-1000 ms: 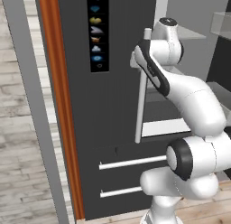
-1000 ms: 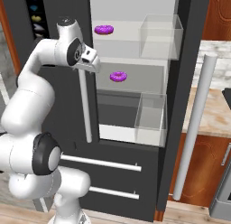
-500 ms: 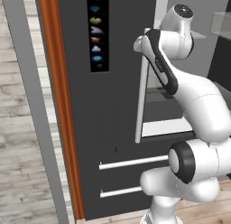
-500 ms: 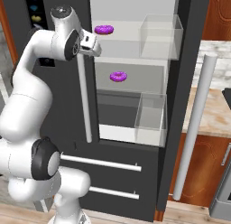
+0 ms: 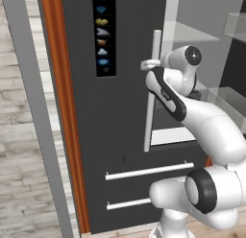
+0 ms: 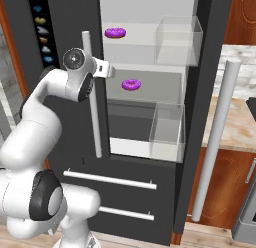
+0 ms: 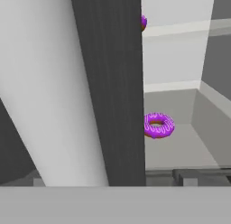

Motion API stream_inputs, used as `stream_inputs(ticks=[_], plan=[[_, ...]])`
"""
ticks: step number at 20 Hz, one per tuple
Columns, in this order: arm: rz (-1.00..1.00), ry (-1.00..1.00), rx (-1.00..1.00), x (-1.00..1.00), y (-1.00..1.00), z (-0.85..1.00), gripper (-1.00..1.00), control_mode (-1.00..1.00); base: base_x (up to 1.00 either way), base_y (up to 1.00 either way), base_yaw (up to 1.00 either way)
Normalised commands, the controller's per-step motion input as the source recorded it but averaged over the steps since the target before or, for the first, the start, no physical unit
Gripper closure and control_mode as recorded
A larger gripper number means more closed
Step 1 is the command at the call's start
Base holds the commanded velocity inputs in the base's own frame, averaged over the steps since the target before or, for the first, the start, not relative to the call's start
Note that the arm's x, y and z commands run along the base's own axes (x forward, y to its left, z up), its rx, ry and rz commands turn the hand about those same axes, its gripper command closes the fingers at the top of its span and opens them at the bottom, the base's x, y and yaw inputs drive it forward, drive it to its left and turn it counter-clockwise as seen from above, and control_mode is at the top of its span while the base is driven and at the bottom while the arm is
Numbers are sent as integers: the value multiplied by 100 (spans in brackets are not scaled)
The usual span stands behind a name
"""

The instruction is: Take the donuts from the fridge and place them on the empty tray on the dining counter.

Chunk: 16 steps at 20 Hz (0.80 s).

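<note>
With the fridge [image 6: 150, 92] open and both donuts [image 6: 131, 84] shelved, the gripper [image 6: 111, 70], jaws spread and empty, must clear the door edge toward the lower one.

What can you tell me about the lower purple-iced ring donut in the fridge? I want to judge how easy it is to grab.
The lower purple-iced ring donut is a small ring with glossy magenta icing and a clear open hole; the hand view shows thin pale lines across the icing. It lies flat on a grey fridge shelf, alone, touching nothing else. A second, matching donut sits on the shelf above. Seen from the hand, it lies just right of the dark door edge.
</note>
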Motion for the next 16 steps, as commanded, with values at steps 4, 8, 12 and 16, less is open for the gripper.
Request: stream_inputs(ticks=[4,8,12,16], plan=[[0,0,0,68,12,-26,-100,-100,0,0,0],[-5,-4,0,63,19,-37,100,-100,0,0,0],[0,-2,0,19,3,-1,100,-100,0,0,0],[0,3,0,2,7,-7,100,-100,0,0,0]])
